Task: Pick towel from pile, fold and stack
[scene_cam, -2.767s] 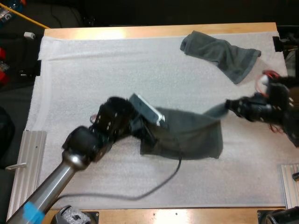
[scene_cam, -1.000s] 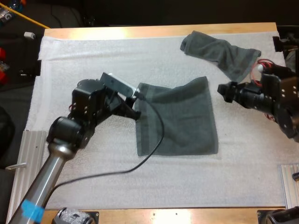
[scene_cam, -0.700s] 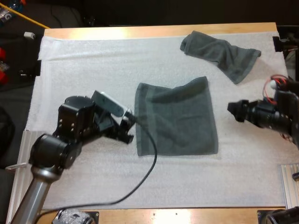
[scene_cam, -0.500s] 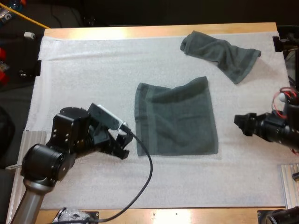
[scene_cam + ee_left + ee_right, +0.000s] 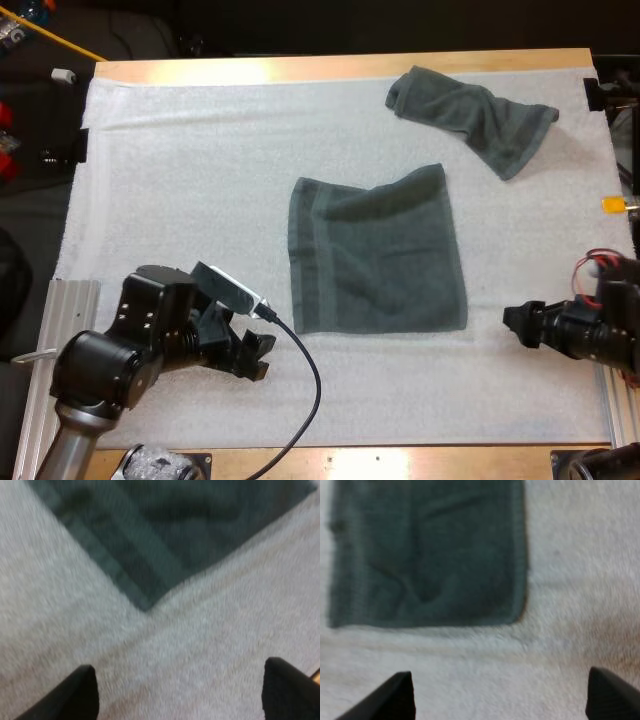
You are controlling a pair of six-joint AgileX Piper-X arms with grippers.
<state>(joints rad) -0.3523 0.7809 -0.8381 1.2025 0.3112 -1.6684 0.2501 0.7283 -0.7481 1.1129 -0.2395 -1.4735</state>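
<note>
- While both grippers hang empty over the white mat (image 5: pixel 180 170), the spread towel (image 5: pixel 375 255) lies flat between them at the mat's middle. Its near edge runs from one gripper's side to the other's.
- The left gripper (image 5: pixel 262 355) sits just off the towel's near-left corner, which lies ahead of it and toward the far right. Its jaws stand wide apart and grip nothing, with that corner between and beyond them in the left wrist view.
- The right gripper (image 5: pixel 512 325) is level with the near edge, just outside the near-right corner. Its jaws are likewise spread and clear of the cloth.
- Each arm is near its own corner and neither is clearly the closer. I judge a fold would begin with both pinching the near corners and carrying them toward the far edge.
- The crumpled towel (image 5: pixel 470 115) lies at the far right, well apart from both grippers.
</note>
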